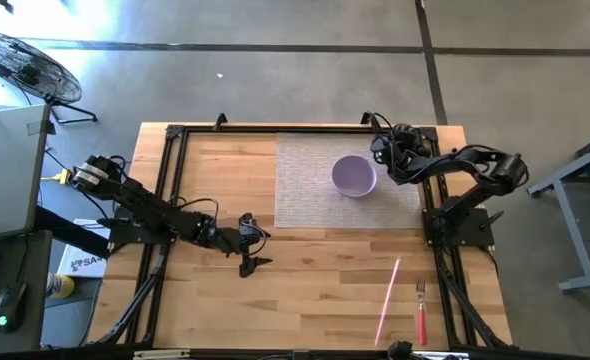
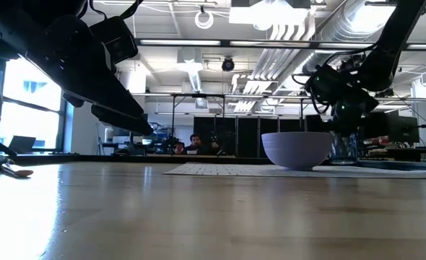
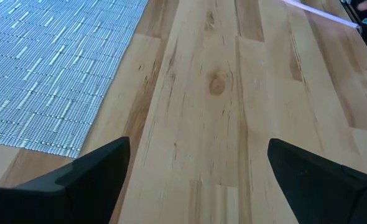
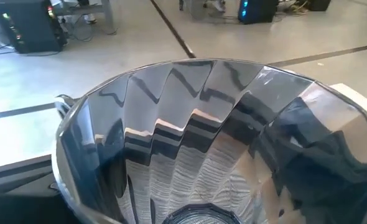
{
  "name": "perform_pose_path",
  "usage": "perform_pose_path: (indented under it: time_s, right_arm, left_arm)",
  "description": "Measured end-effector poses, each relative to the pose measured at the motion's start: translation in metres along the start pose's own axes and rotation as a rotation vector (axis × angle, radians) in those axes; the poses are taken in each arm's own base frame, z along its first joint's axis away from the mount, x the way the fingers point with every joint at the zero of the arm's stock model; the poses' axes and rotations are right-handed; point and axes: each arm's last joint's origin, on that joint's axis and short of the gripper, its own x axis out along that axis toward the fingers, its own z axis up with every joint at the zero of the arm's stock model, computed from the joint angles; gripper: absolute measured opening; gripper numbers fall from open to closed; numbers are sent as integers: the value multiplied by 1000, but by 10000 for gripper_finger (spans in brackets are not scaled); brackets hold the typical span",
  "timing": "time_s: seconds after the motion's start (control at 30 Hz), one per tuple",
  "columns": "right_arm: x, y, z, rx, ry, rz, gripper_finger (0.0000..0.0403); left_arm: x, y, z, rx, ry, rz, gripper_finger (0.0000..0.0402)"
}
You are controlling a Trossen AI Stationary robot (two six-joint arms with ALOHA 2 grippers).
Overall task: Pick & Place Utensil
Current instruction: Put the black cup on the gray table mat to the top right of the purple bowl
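A red-handled fork (image 1: pixel 421 312) and a pink stick (image 1: pixel 388 300) lie flat on the wood near the table's near right corner. A lilac bowl (image 1: pixel 354 176) (image 2: pixel 297 149) stands on a grey woven mat (image 1: pixel 305 190). My left gripper (image 1: pixel 250 243) (image 3: pixel 199 180) hovers open over bare wood beside the mat's near left corner (image 3: pixel 46 68). My right gripper (image 1: pixel 387 150) (image 2: pixel 341 101) is by the mat's far edge, just right of the bowl. Its wrist view is filled by a faceted clear glass (image 4: pixel 190 143) seen from above; its fingers show only in part.
Black frame rails run along the table's left (image 1: pixel 165 200), far (image 1: pixel 275 128) and right (image 1: pixel 445 250) sides. Bare wood (image 1: pixel 315 290) lies between my left gripper and the utensils. The pink stick's end (image 3: pixel 314 11) shows far ahead in the left wrist view.
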Motion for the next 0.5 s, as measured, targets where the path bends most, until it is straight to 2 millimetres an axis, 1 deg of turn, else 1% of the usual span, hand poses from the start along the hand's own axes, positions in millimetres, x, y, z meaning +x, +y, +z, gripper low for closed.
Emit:
perform_pose_path:
  time_s: [0.17, 0.37, 0.5]
  right_arm:
    - [-1, 0, 1, 35, 41, 37, 399]
    - [-1, -1, -2, -18, 56, 39, 391]
    - [-1, -2, -3, -5, 70, 34, 390]
  left_arm:
    - [0, 0, 0, -2, 0, 0, 376]
    - [0, 0, 0, -4, 0, 0, 376]
    - [0, 0, 0, -4, 0, 0, 376]
